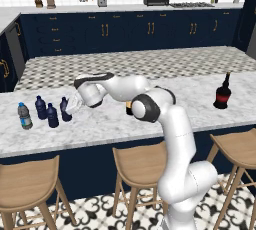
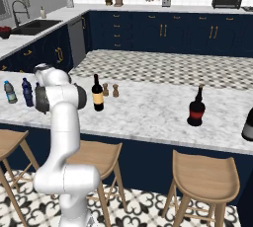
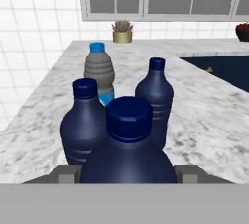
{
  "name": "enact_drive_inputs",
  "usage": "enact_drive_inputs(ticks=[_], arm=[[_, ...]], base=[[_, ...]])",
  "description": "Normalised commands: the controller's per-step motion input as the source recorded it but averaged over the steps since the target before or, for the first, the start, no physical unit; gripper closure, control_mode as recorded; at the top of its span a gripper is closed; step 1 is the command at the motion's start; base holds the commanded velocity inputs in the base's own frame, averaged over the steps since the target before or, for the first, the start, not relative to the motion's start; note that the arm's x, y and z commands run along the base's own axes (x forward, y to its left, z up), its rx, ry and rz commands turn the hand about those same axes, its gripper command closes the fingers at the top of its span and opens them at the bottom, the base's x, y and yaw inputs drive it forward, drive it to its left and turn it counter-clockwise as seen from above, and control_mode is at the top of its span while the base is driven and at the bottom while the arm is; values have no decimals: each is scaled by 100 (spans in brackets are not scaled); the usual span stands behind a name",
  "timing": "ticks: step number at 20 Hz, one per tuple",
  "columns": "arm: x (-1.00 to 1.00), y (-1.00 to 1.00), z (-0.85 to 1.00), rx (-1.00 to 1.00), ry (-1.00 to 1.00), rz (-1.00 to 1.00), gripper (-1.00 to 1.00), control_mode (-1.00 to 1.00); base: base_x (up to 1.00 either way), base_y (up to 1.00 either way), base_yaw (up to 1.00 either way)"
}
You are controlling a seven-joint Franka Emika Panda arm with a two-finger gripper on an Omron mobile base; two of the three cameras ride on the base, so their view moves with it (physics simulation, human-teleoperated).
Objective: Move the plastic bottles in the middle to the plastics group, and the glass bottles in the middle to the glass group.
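Navy bottle (image 3: 127, 152) clamped in gripper (image 1: 71, 107), arm stretched left

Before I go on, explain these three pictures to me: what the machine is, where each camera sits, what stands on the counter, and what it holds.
The machine is a white robot arm on a driving base, in a rendered kitchen. Two pictures come from cameras behind the arm, to its left and right; the third looks along its hand.

On the marble counter, at the left end, stand a clear water bottle and two navy-blue bottles. The gripper is shut on a third navy-blue bottle, close beside them; whether it rests on the counter I cannot tell. In the middle stand a tall wine bottle with a tan label and two small brown shakers. Further right is a squat red-labelled bottle.
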Motion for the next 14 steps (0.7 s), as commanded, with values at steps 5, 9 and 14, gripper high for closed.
enact_drive_inputs(ticks=[5,9,14], arm=[[5,0,-53,0,-2,1,100,-100],[0,0,-41,0,0,1,100,-100],[0,3,-4,0,-2,0,100,-100]], base=[[0,0,0],[0,0,0],[0,0,0]])
